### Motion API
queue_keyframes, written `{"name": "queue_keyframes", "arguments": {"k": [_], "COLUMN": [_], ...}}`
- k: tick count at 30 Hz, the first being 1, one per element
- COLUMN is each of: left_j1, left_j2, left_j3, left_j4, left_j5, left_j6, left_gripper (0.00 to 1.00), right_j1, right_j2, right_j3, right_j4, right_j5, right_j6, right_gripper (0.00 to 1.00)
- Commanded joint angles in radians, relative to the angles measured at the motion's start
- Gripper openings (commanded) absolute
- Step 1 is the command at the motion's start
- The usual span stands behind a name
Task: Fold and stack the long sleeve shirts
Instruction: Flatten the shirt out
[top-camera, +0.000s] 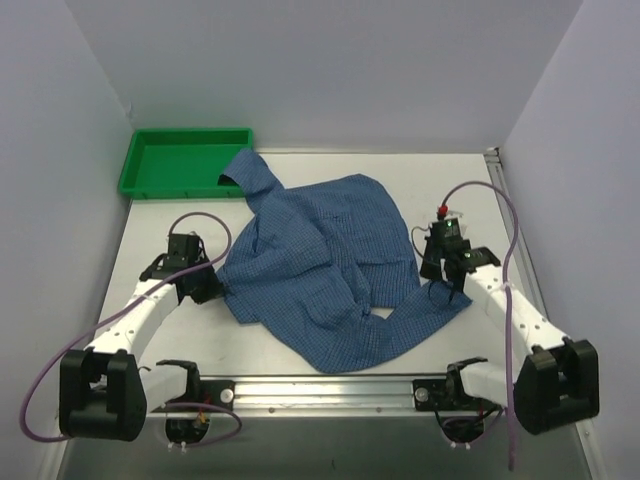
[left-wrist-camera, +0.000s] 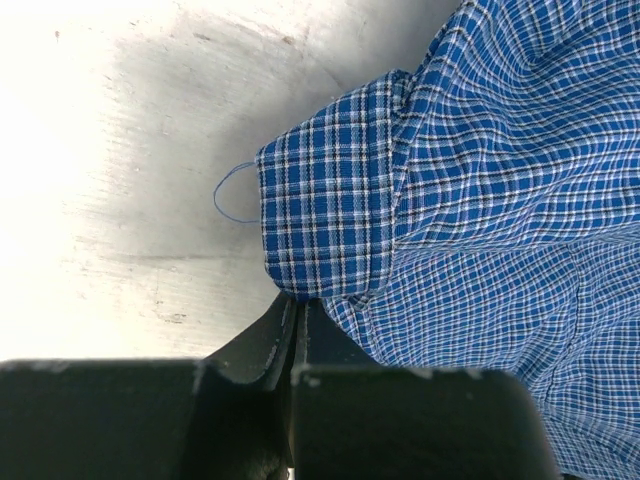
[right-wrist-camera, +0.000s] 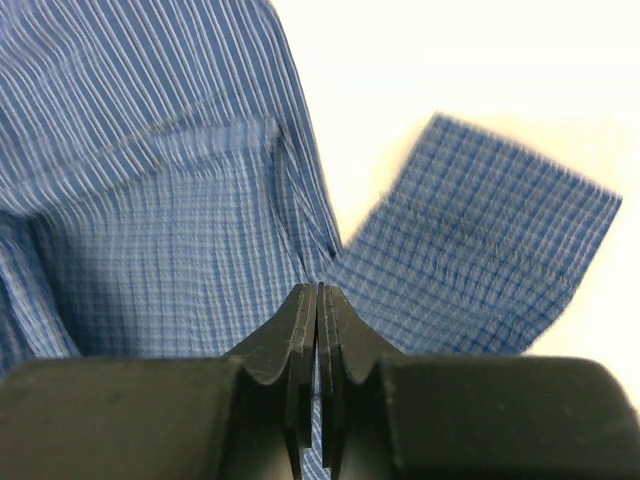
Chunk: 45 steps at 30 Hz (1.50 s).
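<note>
One long sleeve shirt (top-camera: 320, 270), blue fine-checked cloth, lies crumpled and spread across the middle of the table. One sleeve reaches back toward the tray. My left gripper (top-camera: 213, 287) is at the shirt's left edge. In the left wrist view it (left-wrist-camera: 297, 303) is shut, with the edge of a folded cuff (left-wrist-camera: 325, 200) pinched at its tips. My right gripper (top-camera: 452, 295) is over the shirt's right lower part. The right wrist view shows it (right-wrist-camera: 318, 290) shut above the cloth (right-wrist-camera: 150, 200) where a sleeve with its cuff (right-wrist-camera: 480, 250) branches off.
A green plastic tray (top-camera: 150, 165) stands at the back left, and the shirt's far sleeve end touches its right corner. White walls close in the back and both sides. A metal rail (top-camera: 320, 390) runs along the near edge between the arm bases.
</note>
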Motion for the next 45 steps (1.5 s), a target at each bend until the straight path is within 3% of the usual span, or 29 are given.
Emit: {"name": "queue_keyframes", "arguments": {"k": [1, 7, 17, 19, 28, 32, 35, 38, 42, 45], "left_j1": [0.021, 0.035, 0.035, 0.035, 0.037, 0.041, 0.044, 0.049, 0.051, 0.054], "left_j2": [0.006, 0.01, -0.006, -0.008, -0.011, -0.011, -0.013, -0.013, -0.014, -0.013], "left_j3": [0.047, 0.05, 0.033, 0.034, 0.038, 0.038, 0.037, 0.037, 0.037, 0.037], "left_j4": [0.006, 0.011, 0.021, 0.021, 0.029, 0.032, 0.034, 0.035, 0.034, 0.035], "left_j5": [0.031, 0.063, 0.079, 0.077, 0.086, 0.094, 0.096, 0.096, 0.096, 0.093], "left_j6": [0.038, 0.072, 0.081, 0.081, 0.083, 0.083, 0.083, 0.081, 0.081, 0.081], "left_gripper": [0.0, 0.0, 0.0, 0.0, 0.0, 0.0, 0.0, 0.0, 0.0, 0.0], "right_j1": [-0.002, 0.002, 0.001, -0.002, -0.001, 0.005, 0.011, 0.013, 0.015, 0.016], "right_j2": [-0.063, 0.012, 0.253, 0.276, 0.386, 0.431, 0.441, 0.443, 0.425, 0.389], "right_j3": [-0.064, -0.044, 0.092, 0.111, 0.16, 0.172, 0.175, 0.175, 0.171, 0.159], "right_j4": [-0.034, 0.045, 0.126, 0.129, 0.117, 0.109, 0.109, 0.109, 0.1, 0.099], "right_j5": [-0.029, -0.077, 0.044, 0.085, 0.131, 0.133, 0.132, 0.132, 0.132, 0.128], "right_j6": [0.02, 0.074, 0.268, 0.307, 0.383, 0.397, 0.396, 0.391, 0.382, 0.37], "right_gripper": [0.05, 0.32, 0.35, 0.43, 0.49, 0.46, 0.38, 0.29, 0.08, 0.0]}}
